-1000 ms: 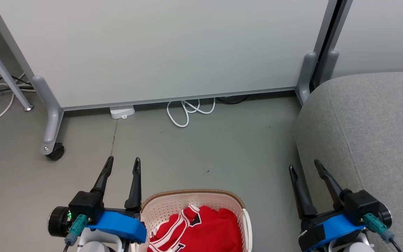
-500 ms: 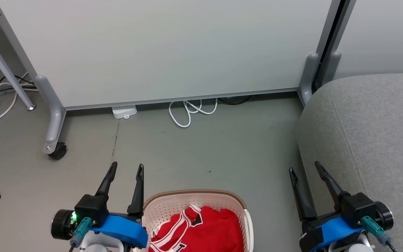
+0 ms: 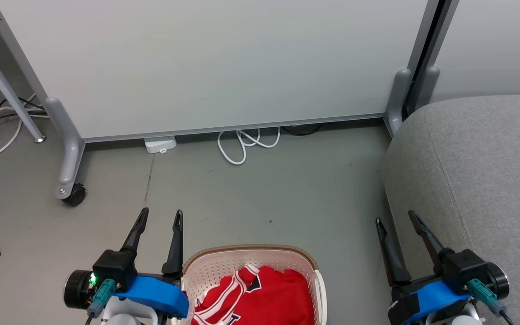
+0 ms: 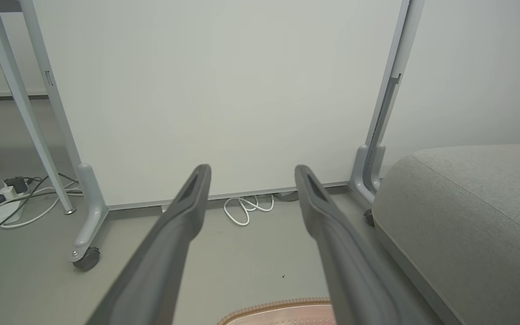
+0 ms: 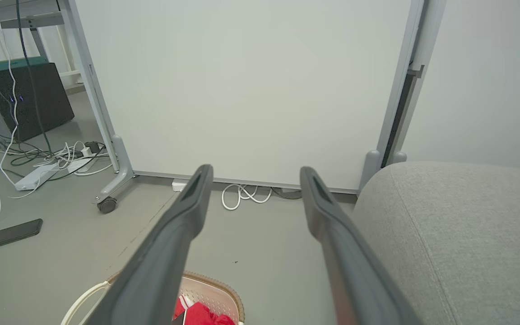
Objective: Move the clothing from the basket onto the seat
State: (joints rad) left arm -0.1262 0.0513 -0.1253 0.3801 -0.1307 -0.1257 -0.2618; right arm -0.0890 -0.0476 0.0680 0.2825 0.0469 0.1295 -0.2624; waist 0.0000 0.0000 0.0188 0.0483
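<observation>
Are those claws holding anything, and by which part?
Nothing is held. The left gripper and right gripper are open and empty; the clothing lies in the basket.

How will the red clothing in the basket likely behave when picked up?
The clothing lies crumpled in the basket, so it is probably floppy and will drape. Thin-looking fabric: likely light. Overlapping folds may come up together.

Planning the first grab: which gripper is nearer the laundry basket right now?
Left. The left gripper is open right beside the laundry basket, at its left rim; the right gripper is open farther off on its right side, by the grey seat cushion.
</observation>
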